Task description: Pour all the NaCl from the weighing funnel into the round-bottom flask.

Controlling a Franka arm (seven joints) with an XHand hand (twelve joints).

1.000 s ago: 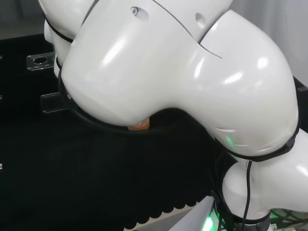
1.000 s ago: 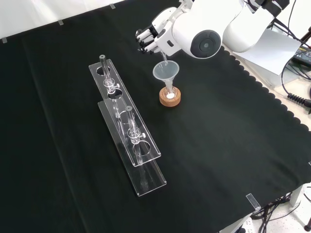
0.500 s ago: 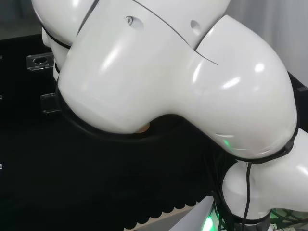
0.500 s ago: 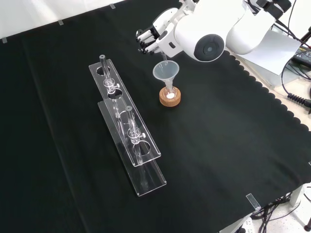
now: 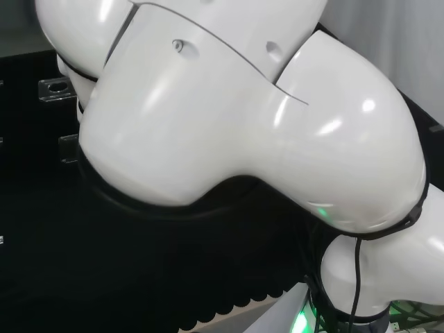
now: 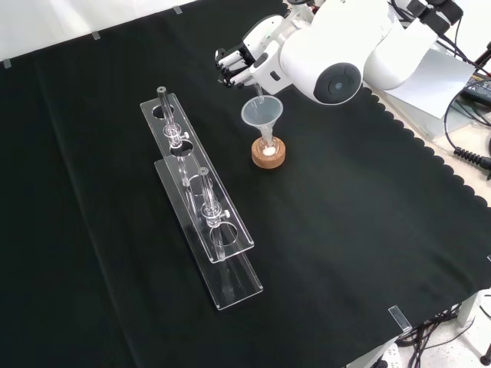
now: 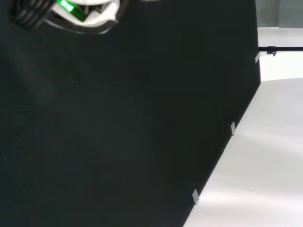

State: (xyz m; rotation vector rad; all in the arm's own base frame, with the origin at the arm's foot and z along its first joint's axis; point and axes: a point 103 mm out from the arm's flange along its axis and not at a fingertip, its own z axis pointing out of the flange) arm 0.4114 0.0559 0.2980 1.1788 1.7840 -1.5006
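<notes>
In the front view the hand (image 6: 235, 66) hangs above and just left of a clear funnel (image 6: 262, 113). That funnel stands in the neck of a small round-bottom flask (image 6: 268, 146) on a cork ring (image 6: 269, 156). The hand's fingers are curled on a thin clear piece, the weighing funnel (image 6: 258, 91), whose stem slants down into the funnel's mouth. Something white shows in the flask's belly. In the head view the arm's white links (image 5: 229, 111) cover the hand and the flask.
A long clear two-level rack with glass pieces stands left of the flask in the front view; its end shows at the head view's left. The cloth's scalloped edge (image 6: 414, 130) and cables (image 6: 469, 157) lie to the right.
The arm's big link with the grey cap has shifted a little right and down in the front view, and in the head view it now hides the cork ring. The hand has barely moved.
</notes>
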